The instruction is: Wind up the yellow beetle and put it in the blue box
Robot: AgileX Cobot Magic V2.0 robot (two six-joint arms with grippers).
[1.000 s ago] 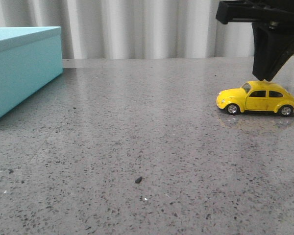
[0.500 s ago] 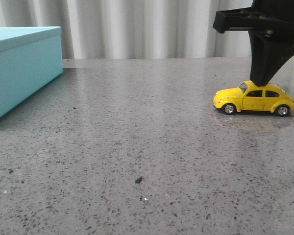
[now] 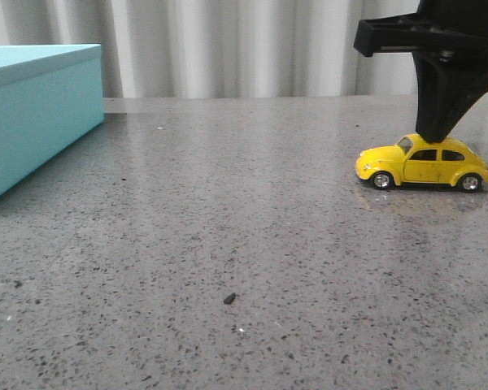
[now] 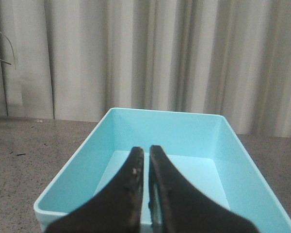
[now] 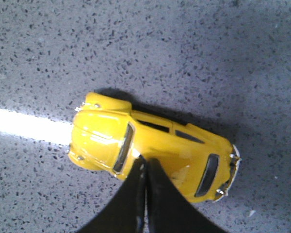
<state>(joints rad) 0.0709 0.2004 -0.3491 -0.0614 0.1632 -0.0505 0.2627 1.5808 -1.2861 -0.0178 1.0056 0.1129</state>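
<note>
The yellow beetle (image 3: pixel 427 162) stands on its wheels at the right of the grey table, nose pointing left. My right gripper (image 3: pixel 436 135) comes down from above, shut, with its tips pressed on the car's roof. In the right wrist view the shut gripper (image 5: pixel 146 162) rests on the roof of the beetle (image 5: pixel 177 145), just behind the windscreen, holding nothing. The blue box (image 3: pixel 32 106) sits at the far left. My left gripper (image 4: pixel 146 149) hangs shut over the open, empty blue box (image 4: pixel 160 127); it does not show in the front view.
A small black speck (image 3: pixel 229 298) lies on the table near the front middle. Pale pleated curtains (image 3: pixel 228 49) close off the back. The speckled tabletop (image 3: pixel 228 203) stretches between box and car.
My right gripper is still on the beetle's roof. The car has shifted a little to the left and away. The left gripper has not visibly moved.
</note>
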